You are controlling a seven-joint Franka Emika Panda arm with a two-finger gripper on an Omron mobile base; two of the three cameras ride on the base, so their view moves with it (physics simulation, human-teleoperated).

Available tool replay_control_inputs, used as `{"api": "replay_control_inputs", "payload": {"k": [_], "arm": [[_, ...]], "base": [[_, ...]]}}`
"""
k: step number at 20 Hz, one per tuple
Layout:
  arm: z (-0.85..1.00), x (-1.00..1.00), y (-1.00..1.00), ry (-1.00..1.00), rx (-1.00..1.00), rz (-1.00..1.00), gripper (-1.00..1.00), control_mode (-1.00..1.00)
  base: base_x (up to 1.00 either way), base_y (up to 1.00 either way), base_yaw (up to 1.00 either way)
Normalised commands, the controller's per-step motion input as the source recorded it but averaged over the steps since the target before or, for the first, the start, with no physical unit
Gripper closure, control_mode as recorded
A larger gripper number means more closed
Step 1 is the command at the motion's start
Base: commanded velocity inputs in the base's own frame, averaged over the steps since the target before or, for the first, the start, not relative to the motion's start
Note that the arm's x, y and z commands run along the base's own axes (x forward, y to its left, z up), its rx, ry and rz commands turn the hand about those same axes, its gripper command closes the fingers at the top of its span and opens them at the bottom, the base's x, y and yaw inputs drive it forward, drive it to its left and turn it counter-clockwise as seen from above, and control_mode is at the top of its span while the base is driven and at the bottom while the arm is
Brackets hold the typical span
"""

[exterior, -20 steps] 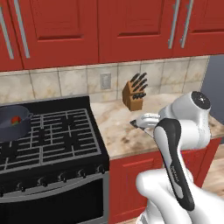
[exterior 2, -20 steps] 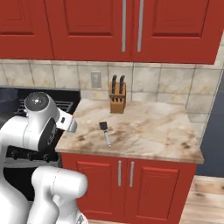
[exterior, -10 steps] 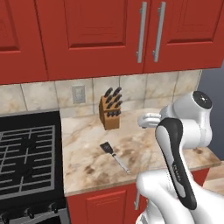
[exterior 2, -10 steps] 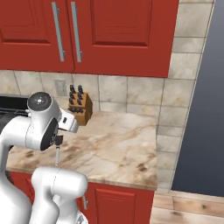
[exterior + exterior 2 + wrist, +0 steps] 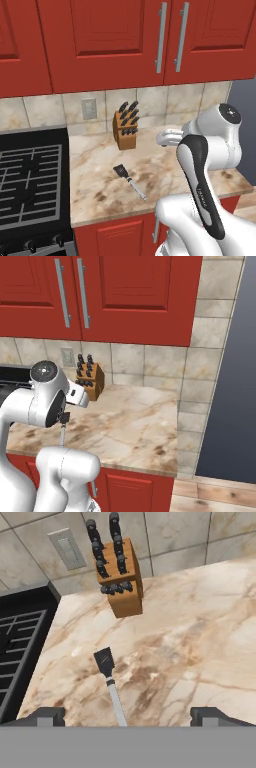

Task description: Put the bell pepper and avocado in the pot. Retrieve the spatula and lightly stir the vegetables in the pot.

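Spatula (image 5: 110, 682) on counter (image 5: 200, 642); no legible writing anywhere.

The base has driven to the right along the kitchen, so both base views have slid with it. A second ago the left base view took in most of the stove, with the pot and the red bell pepper in it at the far left; now the pot and pepper have passed out of frame and the stove (image 5: 30, 185) is cut off at the left edge. The knife block (image 5: 126, 126) and the spatula (image 5: 129, 181) have moved from the right part of that view to its middle. In the right base view the marble surface (image 5: 135, 426) has drawn nearer, and the dark tall panel (image 5: 225, 371) on the right now shows more fully.
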Motion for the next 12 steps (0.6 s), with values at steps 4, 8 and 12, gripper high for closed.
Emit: {"api": "replay_control_inputs", "payload": {"k": [4, 8, 12], "arm": [[0.0, 0.0, 0.0, 0.0, 0.0, 0.0, -1.0, 1.0], [0.0, 0.0, 0.0, 0.0, 0.0, 0.0, -1.0, 1.0], [-0.02, 0.01, 0.0, 0.07, 0.0, 0.0, -1.0, -1.0]], "base": [[0.0, 0.0, 0.0], [0.0, 0.0, 0.0], [0.0, 0.0, 0.0]]}}
